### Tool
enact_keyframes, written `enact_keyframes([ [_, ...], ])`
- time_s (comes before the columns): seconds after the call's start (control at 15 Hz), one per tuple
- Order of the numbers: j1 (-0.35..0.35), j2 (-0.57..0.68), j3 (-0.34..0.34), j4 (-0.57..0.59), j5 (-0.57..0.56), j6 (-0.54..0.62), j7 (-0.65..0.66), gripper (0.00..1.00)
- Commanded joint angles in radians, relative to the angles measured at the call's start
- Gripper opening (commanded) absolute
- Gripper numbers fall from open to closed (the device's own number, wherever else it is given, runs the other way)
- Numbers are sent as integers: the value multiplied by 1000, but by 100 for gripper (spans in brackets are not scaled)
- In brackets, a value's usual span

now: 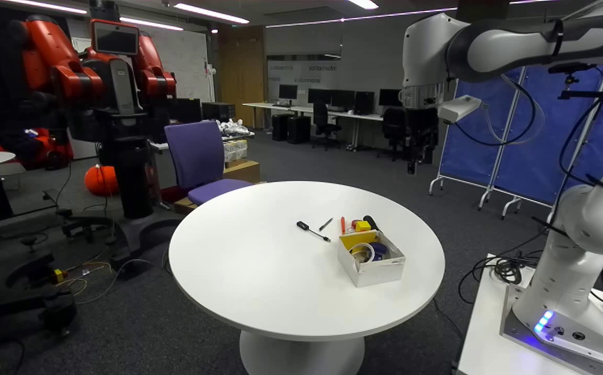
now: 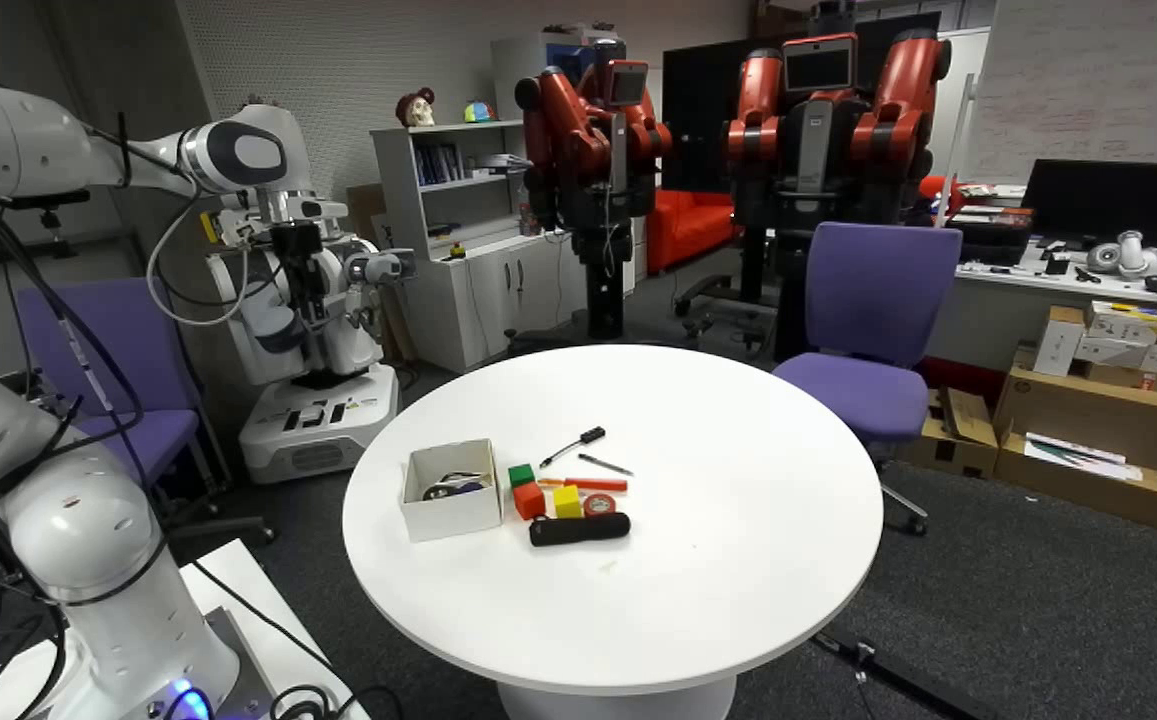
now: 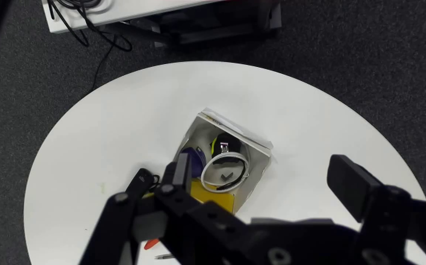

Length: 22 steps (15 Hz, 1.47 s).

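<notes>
The gripper (image 3: pixel 262 177) is being held well above the level of the round table (image 1: pixel 238 281), its fingers (image 3: pixel 352 187) spread wide and released. On the table, an open white box (image 1: pixel 382 273) is being supported; inside, a dark-blue object (image 3: pixel 196 162), apparently rounded though partly hidden, is being contained. Beside the box, a red block (image 2: pixel 529 501) and a black case (image 2: pixel 580 529) are being supported likewise.
</notes>
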Motion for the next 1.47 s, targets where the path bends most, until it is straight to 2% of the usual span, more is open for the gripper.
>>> enact_keyframes([
  [0.0,27,5,-22,2,-8,-2,8,100],
  [1.2,28,4,-20,10,-3,12,20,100],
  [1.4,12,28,-46,40,29,43,54,100],
])
